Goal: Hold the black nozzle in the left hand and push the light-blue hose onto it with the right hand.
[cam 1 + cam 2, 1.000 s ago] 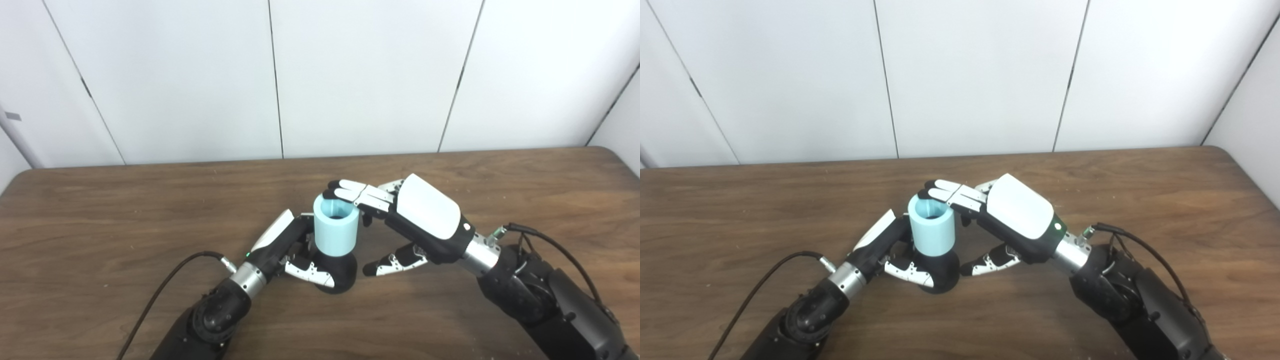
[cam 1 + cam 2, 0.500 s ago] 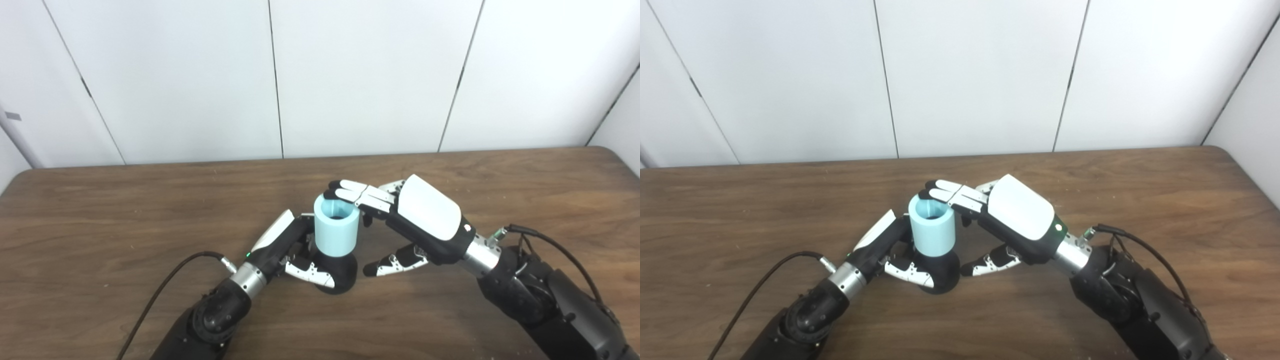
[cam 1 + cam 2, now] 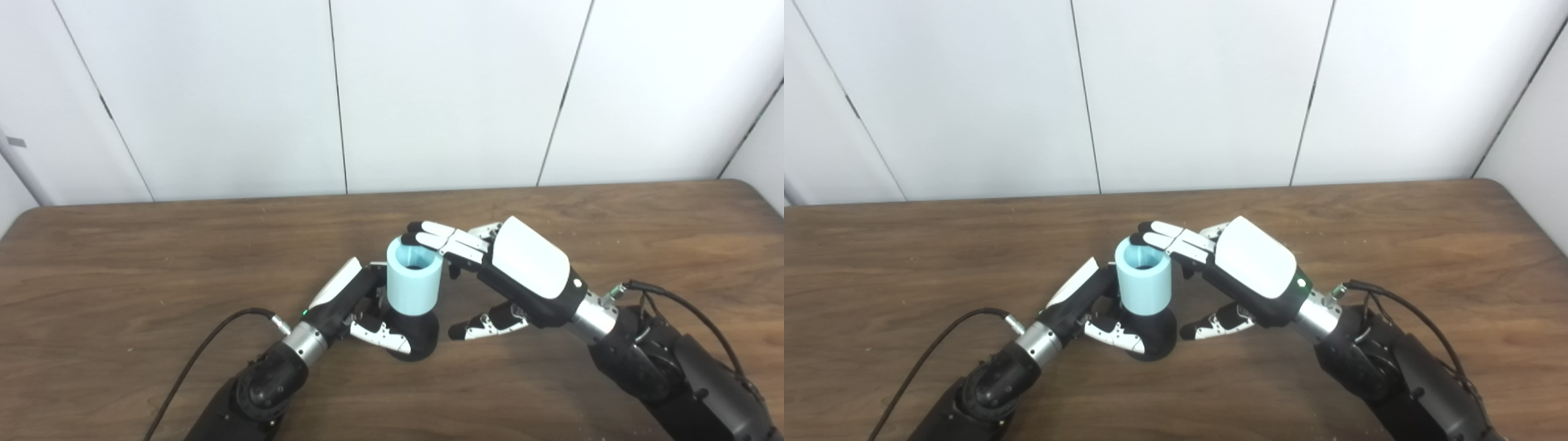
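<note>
The light-blue hose (image 3: 413, 283) stands upright on the black nozzle (image 3: 418, 335) at mid-table (image 3: 122, 257). The left hand (image 3: 352, 303), at its 9 o'clock, wraps the nozzle's base. The right hand (image 3: 508, 275), at 3 o'clock, lies spread, fingertips (image 3: 416, 231) on the hose's far rim, thumb clear.

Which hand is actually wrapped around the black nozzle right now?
The left hand: its fingers close around the black nozzle at the table. The right hand grips nothing, its fingers only lying over the light-blue hose rim.
</note>
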You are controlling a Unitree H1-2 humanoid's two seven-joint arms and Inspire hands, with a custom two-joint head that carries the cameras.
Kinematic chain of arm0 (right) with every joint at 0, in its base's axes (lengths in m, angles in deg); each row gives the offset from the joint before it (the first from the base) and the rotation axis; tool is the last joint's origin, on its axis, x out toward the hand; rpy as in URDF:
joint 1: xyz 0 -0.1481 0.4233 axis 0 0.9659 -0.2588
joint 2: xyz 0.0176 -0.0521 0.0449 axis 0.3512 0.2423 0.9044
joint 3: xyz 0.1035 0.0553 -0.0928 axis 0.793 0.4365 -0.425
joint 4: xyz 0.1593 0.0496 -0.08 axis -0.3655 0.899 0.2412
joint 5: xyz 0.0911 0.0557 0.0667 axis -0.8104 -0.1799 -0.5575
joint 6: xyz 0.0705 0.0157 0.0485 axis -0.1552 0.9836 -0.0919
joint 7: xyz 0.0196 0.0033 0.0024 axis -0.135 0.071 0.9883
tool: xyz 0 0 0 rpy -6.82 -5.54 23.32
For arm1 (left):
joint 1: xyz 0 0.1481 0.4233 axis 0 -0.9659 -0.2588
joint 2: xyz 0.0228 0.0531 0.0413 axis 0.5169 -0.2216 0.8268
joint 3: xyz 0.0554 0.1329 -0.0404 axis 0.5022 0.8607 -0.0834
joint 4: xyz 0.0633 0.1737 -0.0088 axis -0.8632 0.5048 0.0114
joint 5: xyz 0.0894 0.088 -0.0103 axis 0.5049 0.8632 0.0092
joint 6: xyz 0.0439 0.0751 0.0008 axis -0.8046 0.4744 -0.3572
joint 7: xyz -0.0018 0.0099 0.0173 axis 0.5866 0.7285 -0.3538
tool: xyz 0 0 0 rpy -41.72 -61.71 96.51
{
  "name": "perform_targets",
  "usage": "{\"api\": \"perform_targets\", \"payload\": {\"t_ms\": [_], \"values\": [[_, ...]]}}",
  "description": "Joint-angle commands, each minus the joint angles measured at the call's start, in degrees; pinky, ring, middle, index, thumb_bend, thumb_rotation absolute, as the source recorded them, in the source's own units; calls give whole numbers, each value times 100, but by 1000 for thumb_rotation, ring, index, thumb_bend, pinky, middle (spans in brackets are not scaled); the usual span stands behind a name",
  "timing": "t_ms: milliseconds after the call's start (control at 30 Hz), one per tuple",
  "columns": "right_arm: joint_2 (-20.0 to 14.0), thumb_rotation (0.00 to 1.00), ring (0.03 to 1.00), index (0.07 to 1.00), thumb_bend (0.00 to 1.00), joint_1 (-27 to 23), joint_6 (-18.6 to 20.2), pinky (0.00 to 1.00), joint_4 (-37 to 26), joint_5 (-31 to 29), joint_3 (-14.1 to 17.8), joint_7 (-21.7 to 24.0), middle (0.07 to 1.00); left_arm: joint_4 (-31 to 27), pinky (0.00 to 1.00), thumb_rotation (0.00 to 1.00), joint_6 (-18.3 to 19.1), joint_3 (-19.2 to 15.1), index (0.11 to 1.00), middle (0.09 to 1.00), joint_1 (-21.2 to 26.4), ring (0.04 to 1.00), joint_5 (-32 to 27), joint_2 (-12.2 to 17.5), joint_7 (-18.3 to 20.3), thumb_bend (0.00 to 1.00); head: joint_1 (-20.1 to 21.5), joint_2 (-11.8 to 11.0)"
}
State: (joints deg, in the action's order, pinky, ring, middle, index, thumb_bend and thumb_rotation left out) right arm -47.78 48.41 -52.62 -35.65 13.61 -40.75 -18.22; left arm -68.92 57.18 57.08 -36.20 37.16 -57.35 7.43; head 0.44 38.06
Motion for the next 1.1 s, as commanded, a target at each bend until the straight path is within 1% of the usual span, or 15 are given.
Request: {"api": "perform_targets", "payload": {"t_ms": [0,300,533,767,1067], "values": [[-143,0,464,888,475,-27,-129,412,-51,12,-6,-27,903,288,160,84,474,194,494,331,-342,233,314,196,402,520,2,3],[-141,0,464,890,475,-11,-130,412,-51,35,-64,-45,906,251,161,85,482,210,494,333,-346,235,344,206,399,519,-9,20],[-188,0,457,903,476,1,-130,418,60,52,-256,-155,916,257,161,85,480,209,494,336,-344,236,323,197,402,519,-25,28],[-305,0,452,909,477,-99,-131,421,134,-15,-468,-141,920,212,162,85,556,210,494,336,-340,237,334,198,413,519,-33,32],[-410,0,447,915,477,-178,-129,423,95,-102,-582,-82,920,212,163,85,547,199,494,335,-348,237,308,196,417,519,-32,38]]}}
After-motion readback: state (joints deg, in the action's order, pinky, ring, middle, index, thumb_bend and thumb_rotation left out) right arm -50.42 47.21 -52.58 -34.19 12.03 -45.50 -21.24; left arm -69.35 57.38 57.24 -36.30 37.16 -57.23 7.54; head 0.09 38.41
